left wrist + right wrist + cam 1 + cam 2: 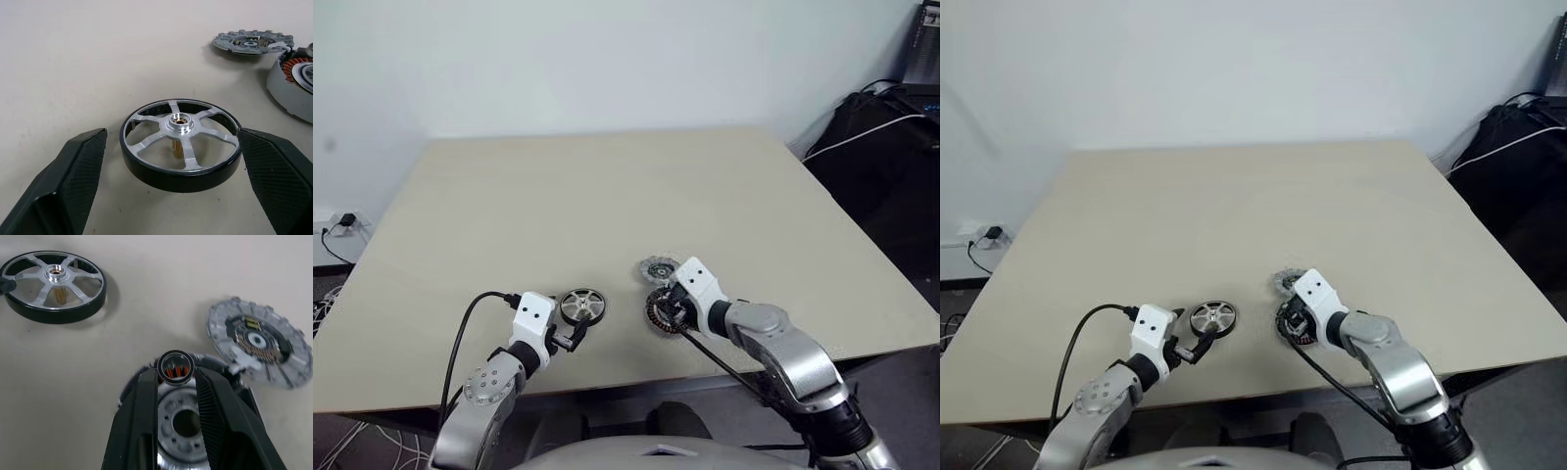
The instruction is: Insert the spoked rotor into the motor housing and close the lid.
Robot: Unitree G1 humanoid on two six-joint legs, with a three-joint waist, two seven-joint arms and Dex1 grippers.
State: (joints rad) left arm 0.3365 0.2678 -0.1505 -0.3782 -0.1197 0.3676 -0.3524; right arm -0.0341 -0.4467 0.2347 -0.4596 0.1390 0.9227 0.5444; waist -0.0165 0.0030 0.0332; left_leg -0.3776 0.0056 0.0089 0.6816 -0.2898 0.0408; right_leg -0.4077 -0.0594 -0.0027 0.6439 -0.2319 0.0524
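Observation:
The spoked rotor (181,147) lies flat on the table, silver spokes up, between the fingers of my open left gripper (171,137); neither finger touches it. In the head views the rotor (582,305) sits near the table's front edge, just ahead of the left gripper (574,329). To its right my right gripper (176,371) is shut on a small dark ring (176,352), held just above the motor housing (168,406), whose copper windings show through the ring. The lid (257,342), a grey notched disc, lies flat beside and just beyond the housing (658,315).
The beige table (607,196) stretches bare beyond the parts to a white wall. A black bag with a white cable (881,147) sits off the table's right side. A wall socket with a plug (342,223) is at the left.

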